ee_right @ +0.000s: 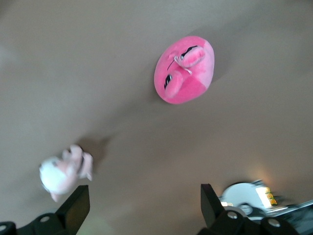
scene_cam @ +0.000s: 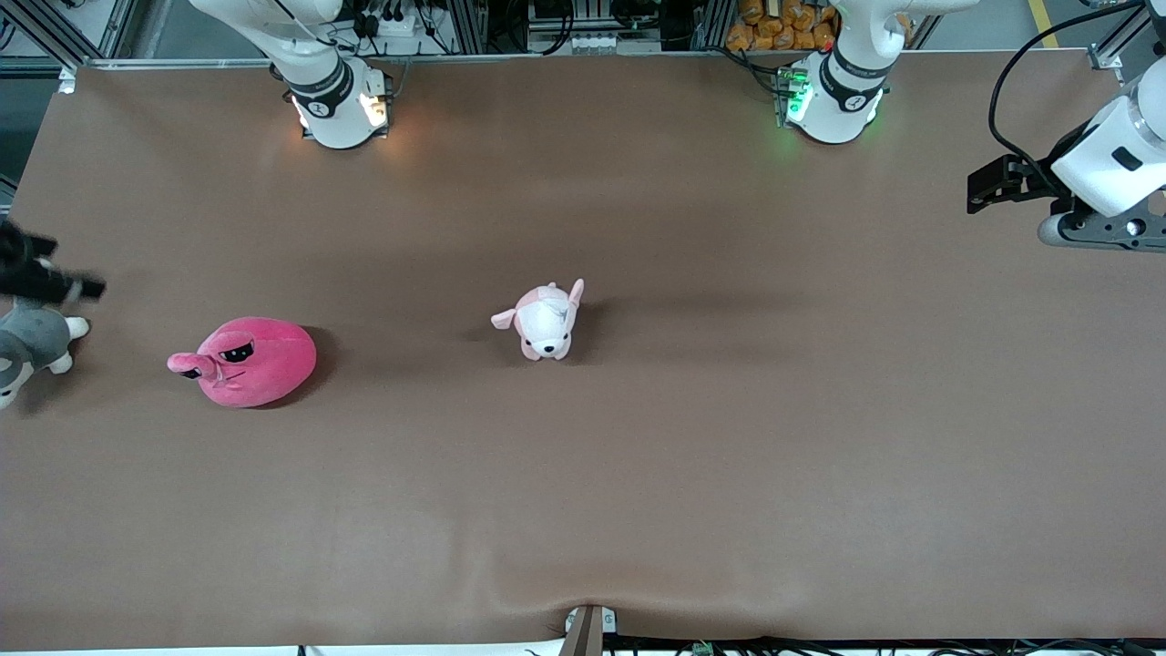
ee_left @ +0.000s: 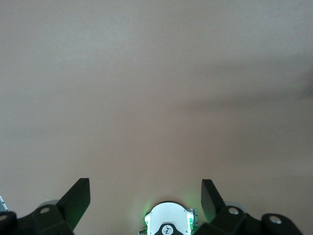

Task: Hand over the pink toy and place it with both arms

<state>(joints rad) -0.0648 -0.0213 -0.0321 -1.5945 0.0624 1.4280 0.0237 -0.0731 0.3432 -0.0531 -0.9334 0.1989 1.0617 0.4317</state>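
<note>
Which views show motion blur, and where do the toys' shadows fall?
Front view: the right gripper is smeared; the pink toy and puppy plush cast shadows toward the left arm's end. Right wrist view: softly blurred throughout. Left wrist view: bare table, faint shadow.

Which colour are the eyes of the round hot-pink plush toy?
Black, on the round hot-pink plush toy; front view shows it best.

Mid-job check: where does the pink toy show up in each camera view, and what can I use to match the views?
Front view: the pink toy lies on the table toward the right arm's end, beside the grey-and-white plush.
Left wrist view: not in it; only bare table.
Right wrist view: in the upper middle of the picture, on the table.
Shared landmark: the pale pink-and-white puppy plush, in the front and right wrist views.
</note>
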